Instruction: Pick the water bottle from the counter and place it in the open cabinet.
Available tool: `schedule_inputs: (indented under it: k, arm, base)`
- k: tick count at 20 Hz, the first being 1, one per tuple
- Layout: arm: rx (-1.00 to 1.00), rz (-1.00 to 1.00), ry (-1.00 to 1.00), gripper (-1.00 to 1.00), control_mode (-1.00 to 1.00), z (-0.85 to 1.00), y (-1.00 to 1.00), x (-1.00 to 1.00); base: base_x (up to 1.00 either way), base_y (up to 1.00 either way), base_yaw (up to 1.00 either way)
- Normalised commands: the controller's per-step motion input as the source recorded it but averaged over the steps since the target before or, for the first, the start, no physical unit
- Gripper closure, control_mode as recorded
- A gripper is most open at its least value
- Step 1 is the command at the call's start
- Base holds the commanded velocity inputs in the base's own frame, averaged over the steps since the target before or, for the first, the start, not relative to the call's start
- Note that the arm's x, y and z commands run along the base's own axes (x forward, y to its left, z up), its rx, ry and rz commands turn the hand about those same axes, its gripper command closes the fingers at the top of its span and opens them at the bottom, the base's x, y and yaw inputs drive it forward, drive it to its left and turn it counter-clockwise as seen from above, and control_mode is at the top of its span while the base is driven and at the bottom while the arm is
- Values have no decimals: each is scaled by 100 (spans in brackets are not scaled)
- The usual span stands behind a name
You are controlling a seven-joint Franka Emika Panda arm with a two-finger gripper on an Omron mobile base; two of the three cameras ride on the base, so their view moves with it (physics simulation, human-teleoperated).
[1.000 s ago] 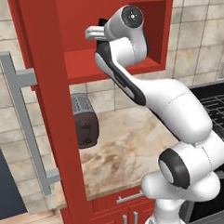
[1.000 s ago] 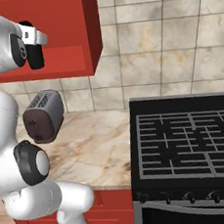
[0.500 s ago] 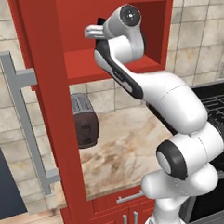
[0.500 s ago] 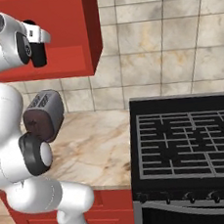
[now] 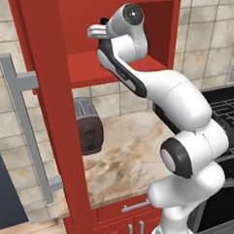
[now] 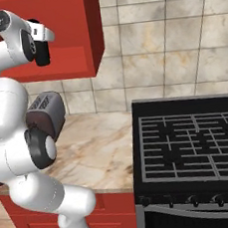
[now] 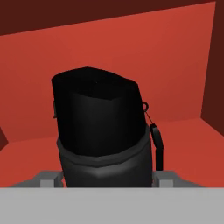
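- Black and matte, the water bottle (image 7: 103, 131) sat at the centre of your hand view, its body rising from the bottom edge against the red back wall of the cabinet (image 7: 175, 57).
- Your gripper (image 6: 41, 50) was closed on the water bottle: in the right base view the dark cylinder hung under the white hand at the upper left of the frame, held upright in front of the cabinet's open side.
- Both grey fingertips (image 7: 156, 144) showed at the bottom edge of the hand view, one on each side of the bottle.
- In the left base view, you had the hand at the top centre of the frame, inside the cabinet opening and above the red inner shelf (image 5: 92, 67). The bottle itself was mostly hidden there behind the white wrist, so you could not tell from that view whether it touched the shelf.
- In the hand view the shelf floor ran red below and beside the bottle; the bottle's base was out of sight.
- The cabinet door (image 5: 51, 117) stood open at the left of the left base view, its long silver bar handle (image 5: 24, 124) running down the left side.
- The table (image 5: 130, 152), a beige-and-brown marbled slab, lay at the lower centre of that view, carrying a dark grey toaster (image 5: 88, 125) near the door.
- The black stove (image 6: 190, 147) occupied the lower right of the right base view, beside the table.
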Motion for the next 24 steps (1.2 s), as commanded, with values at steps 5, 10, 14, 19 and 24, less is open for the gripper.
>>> schedule_inputs:
  k: [5, 10, 14, 19, 24]
  arm:
    - [0, 0, 0, 100, -100, -6, 0, 32]
    - [0, 0, 0, 100, -100, -11, 0, 36]
    - [0, 0, 0, 100, -100, -9, 0, 33]
    - [0, 0, 0, 100, -100, -16, 0, 2]
    - [-1, 0, -1, 100, -100, -30, 0, 0]
  base:
    - [0, 0, 0]
    - [0, 0, 0]
    - [0, 0, 0]
    - [0, 0, 0]
    - [0, 0, 0]
